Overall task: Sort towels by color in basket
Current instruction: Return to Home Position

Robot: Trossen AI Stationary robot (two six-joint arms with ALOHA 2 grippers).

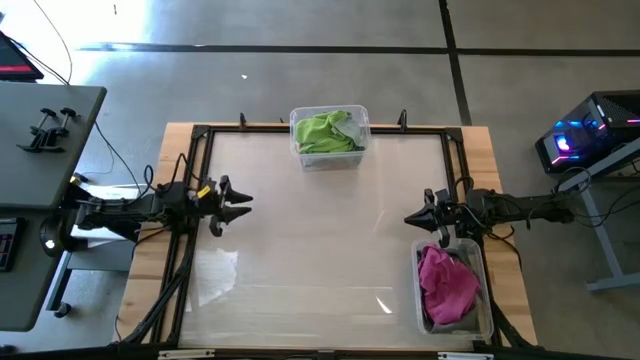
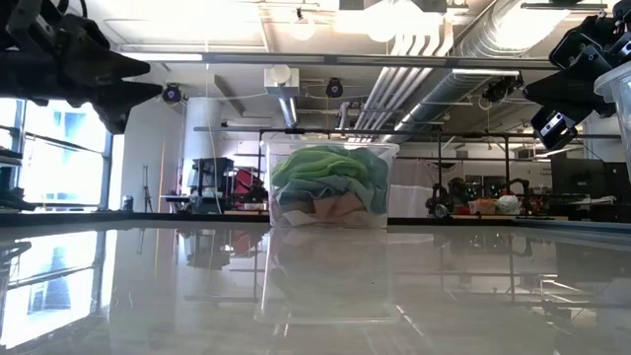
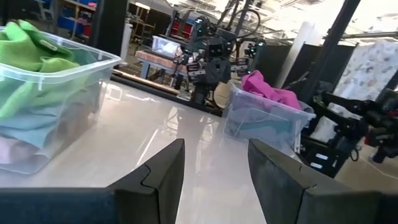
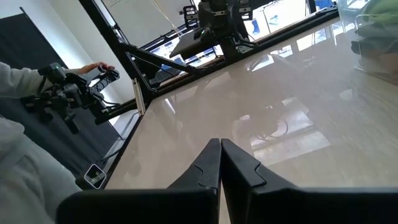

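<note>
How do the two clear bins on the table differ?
The far bin is topped with lime green towels; the near-right bin is topped with a pink towel. The far bin stands mid-way along the far edge of the table; the near-right bin sits in its near right corner. Both are clear plastic and hold towels.

Tabletop (image 1: 320, 240) glossy, reflective; wood border (image 1: 480, 170) matt; bins (image 1: 330, 162) clear smooth plastic; towels (image 1: 325, 132) soft matt cloth.

Bright overhead light — glare across tabletop (image 2: 315, 286)
</note>
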